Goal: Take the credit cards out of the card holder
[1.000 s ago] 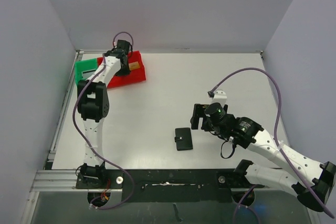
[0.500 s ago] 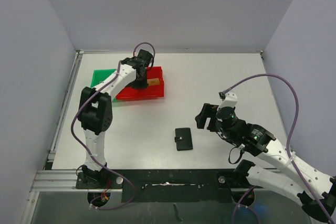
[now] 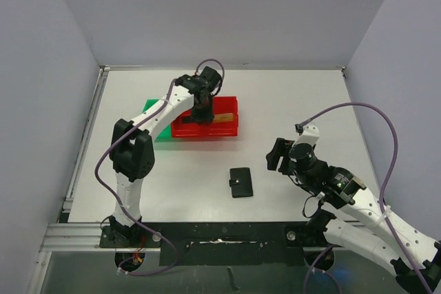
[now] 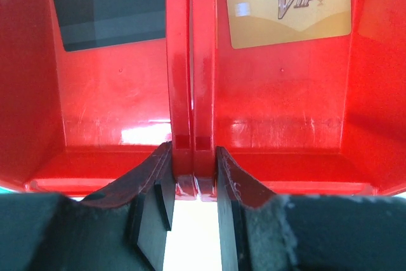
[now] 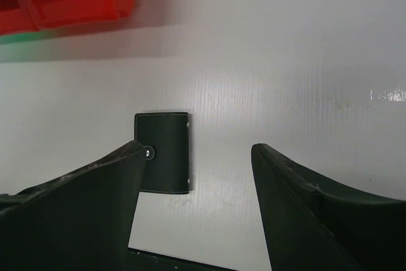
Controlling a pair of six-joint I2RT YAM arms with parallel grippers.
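Card holder is lying shut at lower centre of the top view, long axis running up-frame, just left of the wide-open right gripper, the nearer one. Upper centre, the left gripper is clamping the divider of the red bin.

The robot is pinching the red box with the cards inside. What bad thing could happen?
The left gripper pinches only the thin middle divider of the red bin. If the bin tips or slips, the gold card and black card lying loose inside could slide out. Also, the card holder lies flat and closed on the table near the open right gripper, which might just shove it instead of catching it.
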